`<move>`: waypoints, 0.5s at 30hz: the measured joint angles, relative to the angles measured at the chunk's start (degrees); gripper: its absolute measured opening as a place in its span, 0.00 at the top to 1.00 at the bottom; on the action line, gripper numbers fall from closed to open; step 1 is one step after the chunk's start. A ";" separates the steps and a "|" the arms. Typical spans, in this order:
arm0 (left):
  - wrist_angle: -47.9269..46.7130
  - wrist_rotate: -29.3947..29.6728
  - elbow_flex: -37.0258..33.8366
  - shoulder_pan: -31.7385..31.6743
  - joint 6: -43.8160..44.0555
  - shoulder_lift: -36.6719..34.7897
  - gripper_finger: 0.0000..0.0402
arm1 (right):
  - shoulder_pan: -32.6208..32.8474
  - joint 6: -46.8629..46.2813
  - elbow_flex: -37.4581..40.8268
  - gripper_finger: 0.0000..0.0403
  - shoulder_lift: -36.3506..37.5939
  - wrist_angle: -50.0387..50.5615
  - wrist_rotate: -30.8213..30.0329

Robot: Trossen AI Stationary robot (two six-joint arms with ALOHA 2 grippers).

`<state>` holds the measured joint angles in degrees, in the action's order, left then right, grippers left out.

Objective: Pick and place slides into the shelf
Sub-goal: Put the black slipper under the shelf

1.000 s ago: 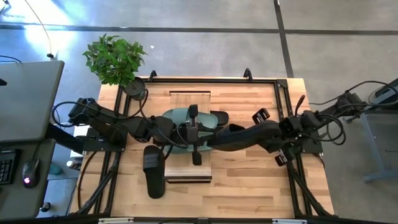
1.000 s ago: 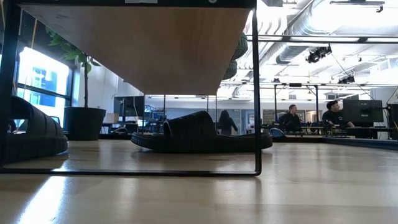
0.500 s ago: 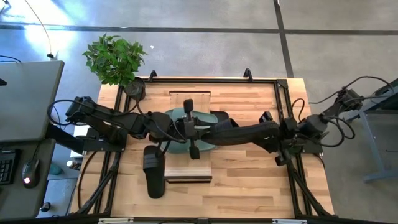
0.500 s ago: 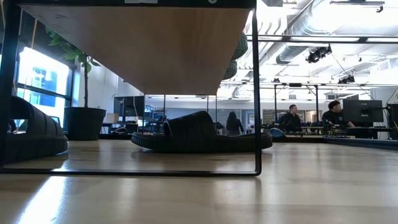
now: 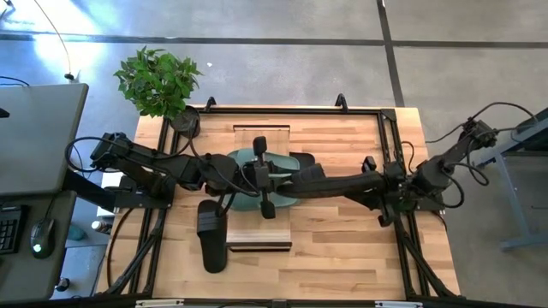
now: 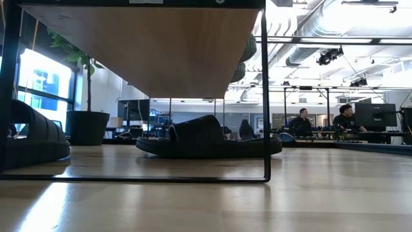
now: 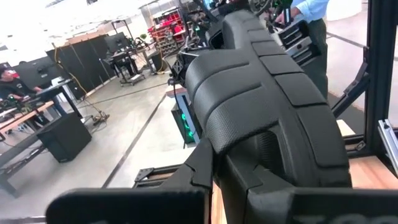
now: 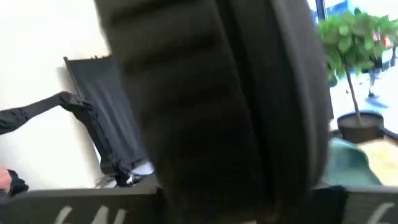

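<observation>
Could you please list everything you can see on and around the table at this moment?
Shelf: one, light wood top with black frame, middle of the table.
Green slides: at least one, sage green, on the shelf under the arms.
Black slide: one, on the table left of the shelf.
Black slide under the shelf: one, on the tabletop, seen in the low view.
Black slide in the right gripper: one, in the air right of the shelf.
Plant: one, green in a dark pot, far left corner.
Table: one, light wood.
People: several, seated and standing far behind.
Left gripper: one, dark, shut, over the shelf.
Right gripper: one, dark, right of the shelf.
</observation>
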<state>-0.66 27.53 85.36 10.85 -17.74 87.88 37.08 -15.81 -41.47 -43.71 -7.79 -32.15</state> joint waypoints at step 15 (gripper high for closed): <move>-0.07 1.06 0.00 0.04 0.57 -0.02 1.00 | 2.38 -6.60 0.09 0.77 3.20 3.37 -0.36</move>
<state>-0.73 28.60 85.36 10.90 -17.16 87.85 39.46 -22.41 -41.39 -40.51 -4.41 -32.50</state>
